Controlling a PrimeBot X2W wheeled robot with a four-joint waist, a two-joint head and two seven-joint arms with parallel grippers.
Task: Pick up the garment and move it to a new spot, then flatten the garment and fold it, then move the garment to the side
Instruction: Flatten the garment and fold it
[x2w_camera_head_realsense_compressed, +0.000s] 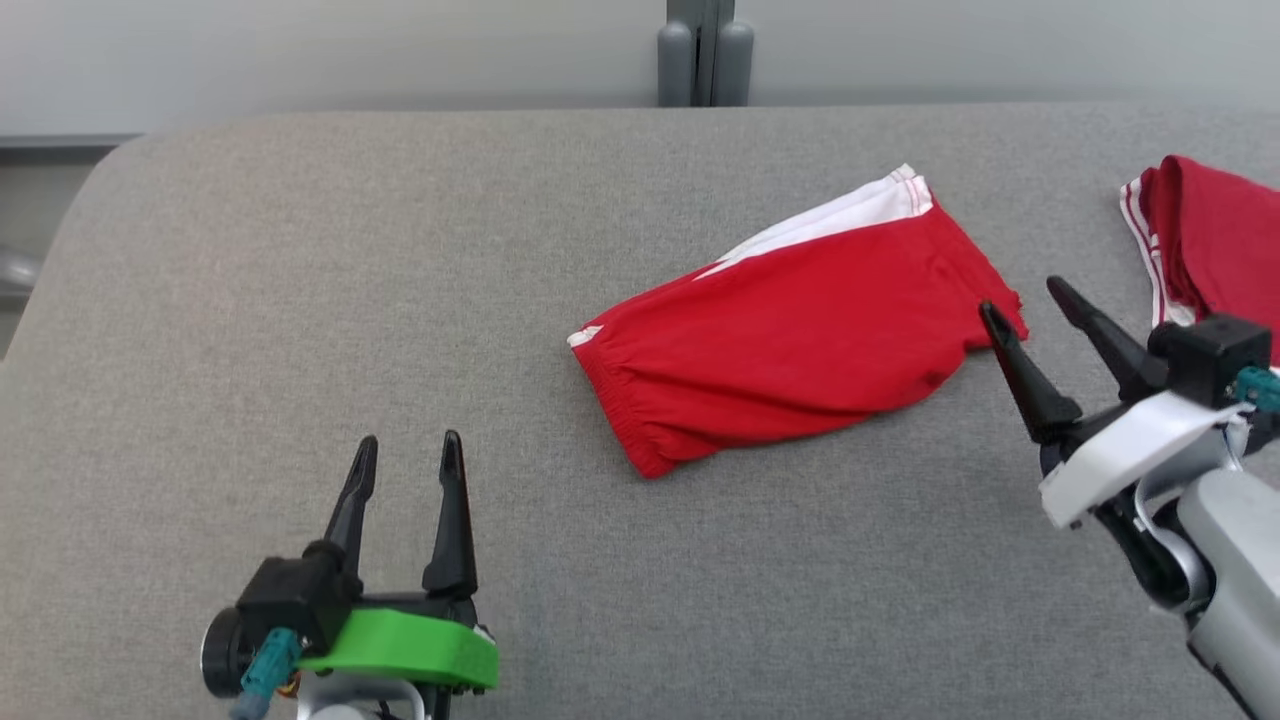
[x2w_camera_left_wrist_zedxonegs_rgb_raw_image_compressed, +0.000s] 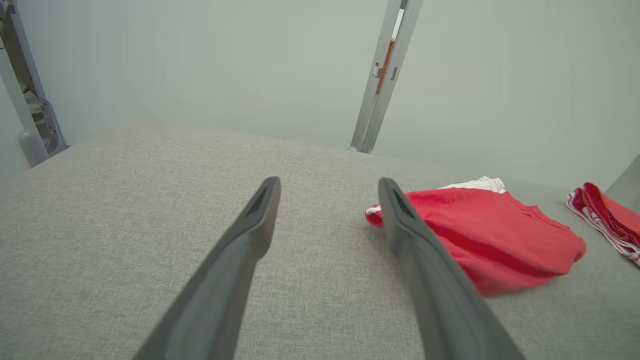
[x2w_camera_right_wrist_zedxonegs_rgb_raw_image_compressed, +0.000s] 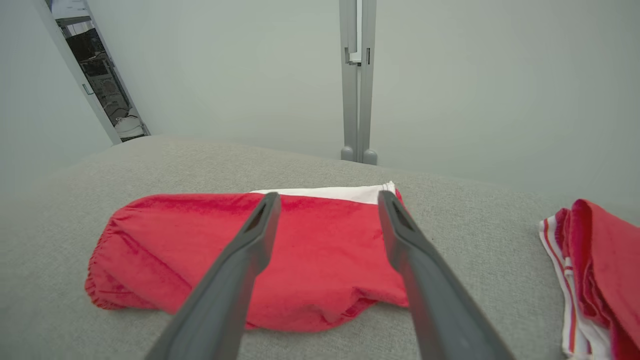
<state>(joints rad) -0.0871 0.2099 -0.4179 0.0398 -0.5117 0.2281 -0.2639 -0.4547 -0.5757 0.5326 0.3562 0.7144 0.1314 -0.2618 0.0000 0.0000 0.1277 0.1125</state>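
The red shorts (x2w_camera_head_realsense_compressed: 800, 330) look folded, so moving them aside seems next: pinch both layers at hem and waistband, lift evenly. The left gripper (x2w_camera_head_realsense_compressed: 410, 438) and right gripper (x2w_camera_head_realsense_compressed: 1020, 294) gape wide, holding nothing. Shorts lie right of centre on the grey table (x2w_camera_head_realsense_compressed: 300, 300), white panel far, gathered waistband left

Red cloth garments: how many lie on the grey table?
2. One red garment with a white panel lies right of centre on the grey table; one red garment with white stripes lies at its right edge, partly cut off.
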